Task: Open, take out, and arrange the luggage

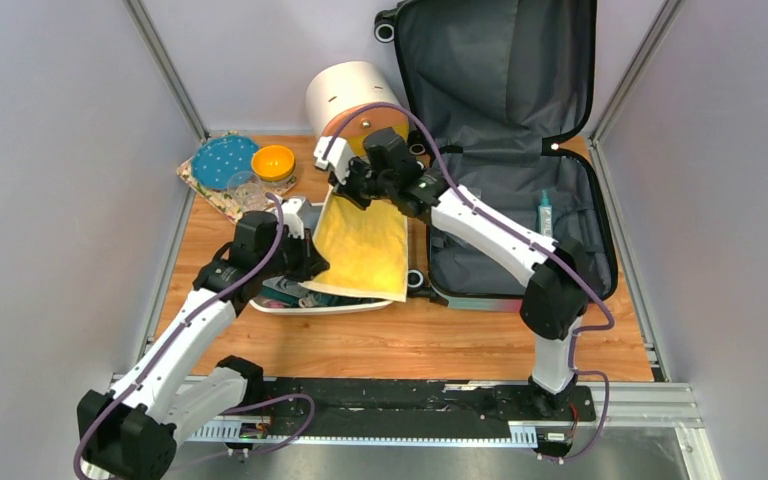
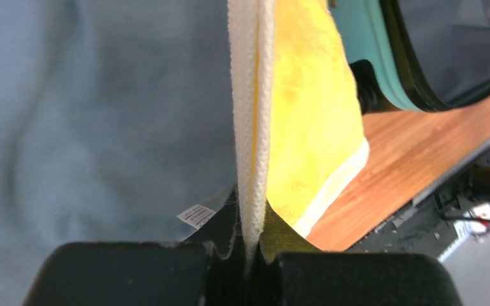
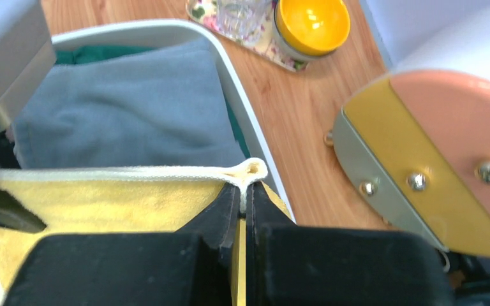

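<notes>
Yellow towel hung stretched between the two arms above the left half of the table, its lower edge down over the white basin. Left claw was clamped on the towel's white hem, the doubled edge running straight up from between the closed fingers. Right claw was pinched tight on a top corner of that hem, just in front of the round cabinet. Inside the basin, under the towel, lay a folded blue-grey cloth with something dark green beneath it.

Luggage lay open at the back right of the table, just beside the basin. Its lower half was flat on the wood and its lid stood up against the back wall, dark grey lining showing in both. A slim tube lay in the lower half near its right side. Black wheels showed at the lid's top left corner and at the near left corner of the lower half.

At the back left, a flowered mat carried a blue dotted plate, an orange bowl and a clear glass.
</notes>
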Available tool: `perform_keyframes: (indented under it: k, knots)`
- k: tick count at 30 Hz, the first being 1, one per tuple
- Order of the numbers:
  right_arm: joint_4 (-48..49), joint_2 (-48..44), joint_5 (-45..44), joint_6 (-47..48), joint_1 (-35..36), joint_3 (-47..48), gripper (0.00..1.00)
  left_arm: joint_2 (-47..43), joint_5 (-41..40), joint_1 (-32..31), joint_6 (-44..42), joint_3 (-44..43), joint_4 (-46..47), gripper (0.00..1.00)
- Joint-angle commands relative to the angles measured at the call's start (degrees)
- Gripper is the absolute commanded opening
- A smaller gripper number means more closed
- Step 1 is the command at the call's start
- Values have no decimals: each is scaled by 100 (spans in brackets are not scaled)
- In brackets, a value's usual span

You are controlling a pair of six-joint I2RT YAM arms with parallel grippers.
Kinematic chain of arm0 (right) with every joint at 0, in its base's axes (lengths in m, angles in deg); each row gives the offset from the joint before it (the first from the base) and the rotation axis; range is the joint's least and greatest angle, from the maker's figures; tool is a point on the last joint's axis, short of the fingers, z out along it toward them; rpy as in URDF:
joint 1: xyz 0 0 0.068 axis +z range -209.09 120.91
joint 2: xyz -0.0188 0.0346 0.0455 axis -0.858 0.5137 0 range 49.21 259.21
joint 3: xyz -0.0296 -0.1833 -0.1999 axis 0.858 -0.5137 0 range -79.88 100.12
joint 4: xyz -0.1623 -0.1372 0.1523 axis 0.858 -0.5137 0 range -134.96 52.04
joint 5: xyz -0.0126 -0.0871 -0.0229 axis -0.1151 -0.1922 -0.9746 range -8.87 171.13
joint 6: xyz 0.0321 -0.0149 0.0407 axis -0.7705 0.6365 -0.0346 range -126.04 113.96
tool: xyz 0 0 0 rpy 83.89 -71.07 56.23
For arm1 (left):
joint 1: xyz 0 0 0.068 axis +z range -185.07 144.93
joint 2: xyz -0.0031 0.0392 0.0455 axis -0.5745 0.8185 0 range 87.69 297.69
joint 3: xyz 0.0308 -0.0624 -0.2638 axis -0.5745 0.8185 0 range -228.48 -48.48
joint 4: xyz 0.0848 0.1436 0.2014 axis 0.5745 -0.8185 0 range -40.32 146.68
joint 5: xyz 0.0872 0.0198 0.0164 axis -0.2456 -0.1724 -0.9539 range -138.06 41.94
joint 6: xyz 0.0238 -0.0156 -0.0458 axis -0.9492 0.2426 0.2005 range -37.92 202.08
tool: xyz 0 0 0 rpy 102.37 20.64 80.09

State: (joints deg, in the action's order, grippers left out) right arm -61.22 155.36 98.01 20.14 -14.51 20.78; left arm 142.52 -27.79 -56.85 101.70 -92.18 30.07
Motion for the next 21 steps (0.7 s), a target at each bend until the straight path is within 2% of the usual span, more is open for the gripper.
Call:
perform_keyframes:
  k: [1,5,10,11,13,14,16,17,19,21]
  knots:
    - [797,502,-739,2,173,717,0,-375,-515,488,7,186,-555,0]
    - [832,916,-766,-252,297,1139,0,-482,-603,885,-46,292,-766,0]
    - [920,1259,-739,-481,438,1140,0,-385,-787,1211,-46,380,-1048,0]
    - [938,1294,-765,-508,455,1131,3,-376,-814,1298,-28,397,-1057,10]
    - [973,1364,-879,-613,482,1148,12,-368,-806,1387,-11,407,-1057,20]
    - [982,1347,-1036,-648,490,1166,24,-376,-823,1448,50,389,-1065,36]
    - [956,1295,-1318,-736,473,1271,39,-359,-719,1510,51,275,-1109,51]
    - [912,1181,-1485,-745,456,1315,56,-341,-665,1519,25,214,-1136,64]
    - [754,1014,-1522,-850,359,1412,66,-254,-577,1571,-72,-67,-1320,73]
    - [439,733,-1364,-894,228,1465,70,-175,-446,1668,-230,-400,-1565,80]
